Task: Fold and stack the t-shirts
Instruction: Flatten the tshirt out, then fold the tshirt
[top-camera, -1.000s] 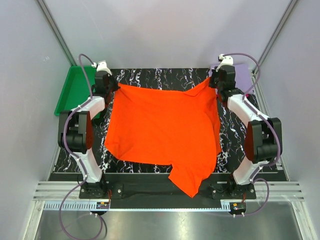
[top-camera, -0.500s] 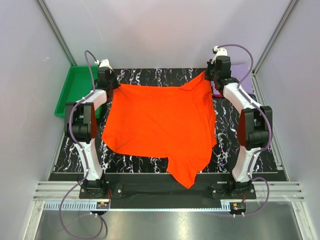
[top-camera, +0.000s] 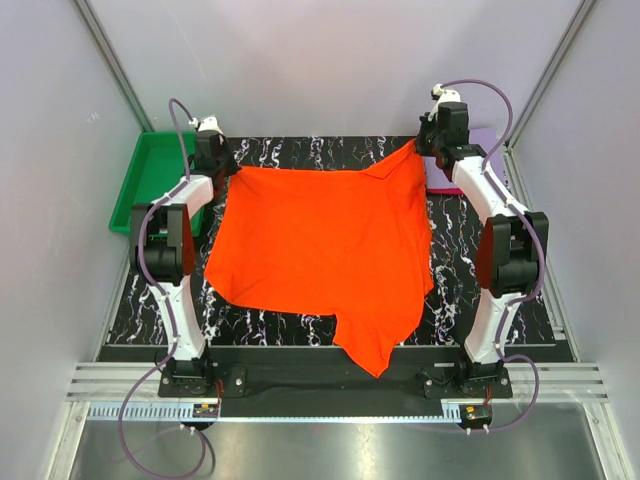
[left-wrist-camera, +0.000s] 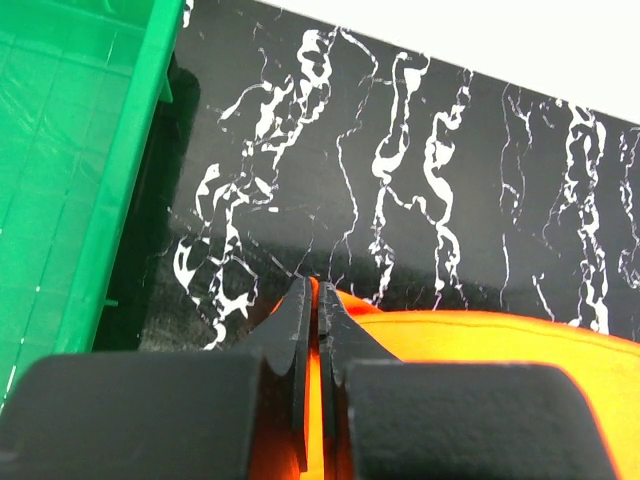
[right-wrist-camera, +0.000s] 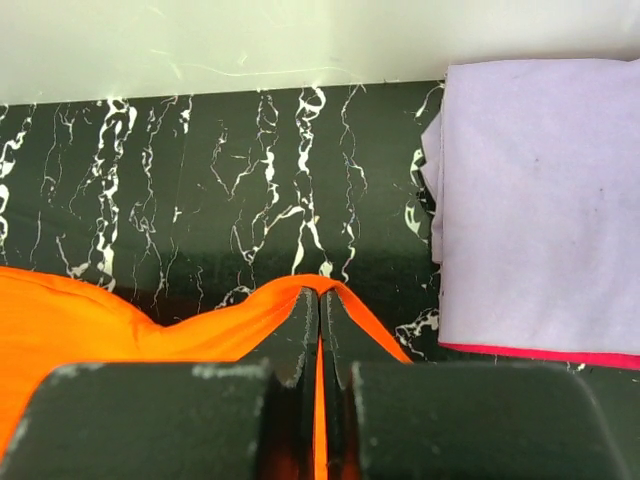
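The big orange t-shirt (top-camera: 325, 250) lies spread out in the middle of the tabletop (top-camera: 300, 152). It is not folded yet. One floppy bit reaches past the near edge at 6 o'clock.

Its two far corners are lifted a little, one at 11 o'clock and one at 1 o'clock. The left arm (top-camera: 165, 250) has its jaws shut tight on the 11 o'clock corner, with a thin bit of orange cloth pinched between them. The right arm (top-camera: 505, 250) has its jaws shut tight on the 1 o'clock corner in the same way.

At 1 o'clock, just past the right jaws, the lavender t-shirt (right-wrist-camera: 540, 200) lies folded flat. A thin strip of the crimson-pink t-shirt (right-wrist-camera: 540, 353) peeks out from under it. So I think two shirts are folded and stacked.

The green tray (top-camera: 150, 180) sits at 10 o'clock with no shirt in it.

What looks left to do: fold the orange shirt and put it on the pile.
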